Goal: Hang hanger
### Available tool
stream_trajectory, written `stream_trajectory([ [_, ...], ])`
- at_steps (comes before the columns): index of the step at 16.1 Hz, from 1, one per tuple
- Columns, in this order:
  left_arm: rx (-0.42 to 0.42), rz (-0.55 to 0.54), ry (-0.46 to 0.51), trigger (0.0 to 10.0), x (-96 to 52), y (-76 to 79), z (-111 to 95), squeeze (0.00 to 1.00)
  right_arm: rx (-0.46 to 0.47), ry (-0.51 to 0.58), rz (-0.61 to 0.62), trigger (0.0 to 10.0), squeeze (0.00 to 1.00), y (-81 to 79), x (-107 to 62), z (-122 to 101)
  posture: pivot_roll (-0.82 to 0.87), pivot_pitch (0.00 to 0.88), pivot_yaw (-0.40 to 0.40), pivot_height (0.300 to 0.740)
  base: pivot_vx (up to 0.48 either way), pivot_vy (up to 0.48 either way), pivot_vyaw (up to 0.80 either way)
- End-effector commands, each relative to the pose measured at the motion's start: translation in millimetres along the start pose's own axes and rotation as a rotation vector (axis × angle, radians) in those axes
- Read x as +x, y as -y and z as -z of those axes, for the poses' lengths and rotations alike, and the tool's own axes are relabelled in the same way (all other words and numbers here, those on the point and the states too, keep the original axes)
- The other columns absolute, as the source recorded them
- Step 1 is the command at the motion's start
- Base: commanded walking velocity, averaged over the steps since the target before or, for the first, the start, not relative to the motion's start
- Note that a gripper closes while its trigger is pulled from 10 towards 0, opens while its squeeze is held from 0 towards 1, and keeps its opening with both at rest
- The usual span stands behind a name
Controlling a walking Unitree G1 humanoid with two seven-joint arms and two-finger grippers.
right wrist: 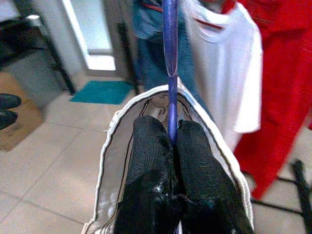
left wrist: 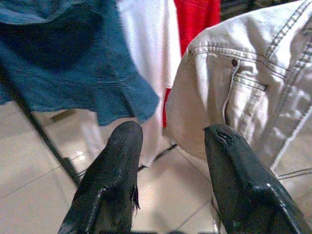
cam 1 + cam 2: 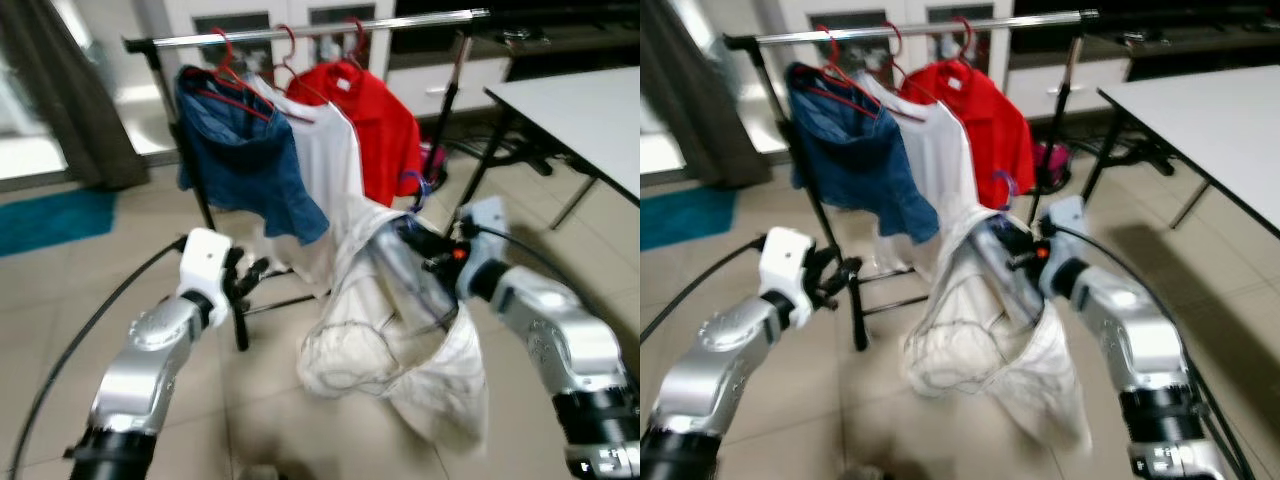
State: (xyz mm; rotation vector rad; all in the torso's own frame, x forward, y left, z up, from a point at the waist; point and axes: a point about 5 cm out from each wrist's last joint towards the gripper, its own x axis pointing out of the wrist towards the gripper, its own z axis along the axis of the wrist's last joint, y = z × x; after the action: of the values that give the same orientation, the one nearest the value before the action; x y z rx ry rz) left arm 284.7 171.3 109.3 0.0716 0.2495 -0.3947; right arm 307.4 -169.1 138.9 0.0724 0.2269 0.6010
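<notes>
Hanger [image 1: 170,58], thin, stiff and slippery, carries a soft pale denim garment below the rail [image 3: 320,32]; right pincer [image 1: 171,141] pinches its neck, left pincer [image 2: 170,146] gapes empty nearby.

Three garments [image 3: 300,150] hang on the rack [image 3: 300,35]; one white t-shirt [image 3: 400,340].
</notes>
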Motion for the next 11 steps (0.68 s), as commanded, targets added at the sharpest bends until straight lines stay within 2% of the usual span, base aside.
stream_trajectory([
  [1, 0.003, 0.012, 0.011, 10.0, 1.5, 4.8, -4, 0.00, -0.045, 0.071, -0.010, 10.0, 0.00, 1.5, -2.3, -19, -0.02, 0.000, 0.031, 0.740, 0.000, -0.311, 0.80],
  [4, 0.012, 0.014, 0.006, 10.0, 0.7, 5.0, -3, 0.00, -0.045, 0.073, -0.021, 10.0, 0.00, 1.0, -3.0, -18, -0.02, 0.000, 0.033, 0.740, 0.000, -0.309, 0.80],
  [7, 0.002, 0.020, 0.014, 10.0, -0.3, 1.0, -5, 0.00, -0.051, 0.083, -0.027, 10.0, 0.00, 0.9, -3.4, -19, -0.03, 0.000, 0.036, 0.740, 0.000, 0.000, 0.80],
  [9, 0.034, 0.044, 0.016, 10.0, -2.2, -1.6, -8, 0.00, -0.067, 0.091, -0.055, 10.0, 0.00, -1.4, -3.8, -21, -0.03, 0.000, 0.036, 0.740, 0.000, 0.000, 0.80],
  [11, 0.088, 0.077, 0.026, 10.0, -8.5, -11.6, -17, 0.00, -0.062, 0.100, -0.080, 10.0, 0.00, -5.0, -3.7, -22, -0.01, 0.000, 0.009, 0.740, 0.000, 0.000, 0.00],
])
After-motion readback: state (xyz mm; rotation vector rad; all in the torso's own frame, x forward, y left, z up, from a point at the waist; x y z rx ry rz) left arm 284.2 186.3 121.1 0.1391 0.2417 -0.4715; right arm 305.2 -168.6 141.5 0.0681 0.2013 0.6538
